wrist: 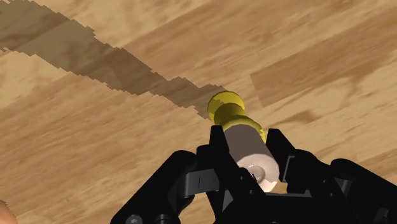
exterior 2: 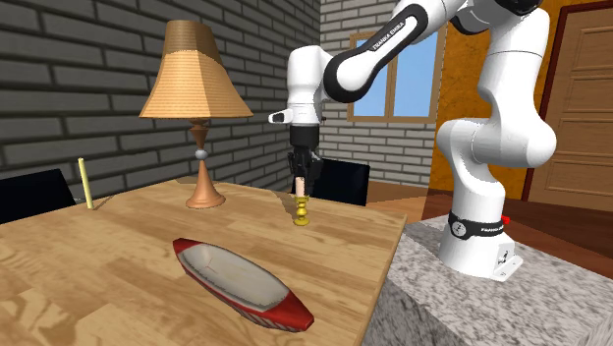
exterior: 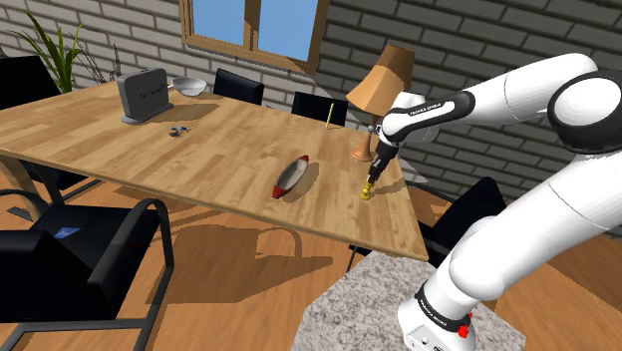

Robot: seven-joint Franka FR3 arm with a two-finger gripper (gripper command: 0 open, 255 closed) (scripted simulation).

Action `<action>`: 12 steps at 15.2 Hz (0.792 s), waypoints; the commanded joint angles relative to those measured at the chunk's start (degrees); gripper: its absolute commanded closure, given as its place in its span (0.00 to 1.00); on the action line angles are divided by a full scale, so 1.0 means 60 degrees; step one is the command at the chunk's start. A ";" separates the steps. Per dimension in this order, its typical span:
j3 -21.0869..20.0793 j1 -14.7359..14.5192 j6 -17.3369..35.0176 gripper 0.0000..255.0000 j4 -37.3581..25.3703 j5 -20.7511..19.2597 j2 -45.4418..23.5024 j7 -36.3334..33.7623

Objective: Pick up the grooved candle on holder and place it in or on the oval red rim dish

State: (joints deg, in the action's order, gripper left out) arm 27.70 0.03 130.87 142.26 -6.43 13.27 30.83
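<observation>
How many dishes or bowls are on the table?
2. The red-rimmed dish lies near the candle; a white bowl at the far end beside a grey box. None seems hidden.

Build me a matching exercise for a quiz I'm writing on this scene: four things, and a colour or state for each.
1 candle on holder
2 dish
3 lamp
4 claw

A tan shade
B black, shut on the candle
C red rim, lying empty
D gold base, standing upright

Pairs: 1-D, 2-C, 3-A, 4-B
</observation>
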 commanded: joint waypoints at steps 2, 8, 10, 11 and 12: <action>-0.0059 0.0020 -0.0367 1.00 -0.0171 -0.0069 0.0206 -0.0070; -0.0199 0.0059 -0.1221 1.00 -0.0606 -0.0191 0.0648 -0.0201; -0.0245 0.0067 -0.1502 1.00 -0.0767 -0.0216 0.0773 -0.0234; -0.0267 0.0070 -0.1641 1.00 -0.0851 -0.0227 0.0832 -0.0249; -0.0289 0.0072 -0.1780 1.00 -0.0936 -0.0236 0.0888 -0.0263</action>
State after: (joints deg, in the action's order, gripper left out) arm 26.14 0.45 121.02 137.06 -7.77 18.19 29.41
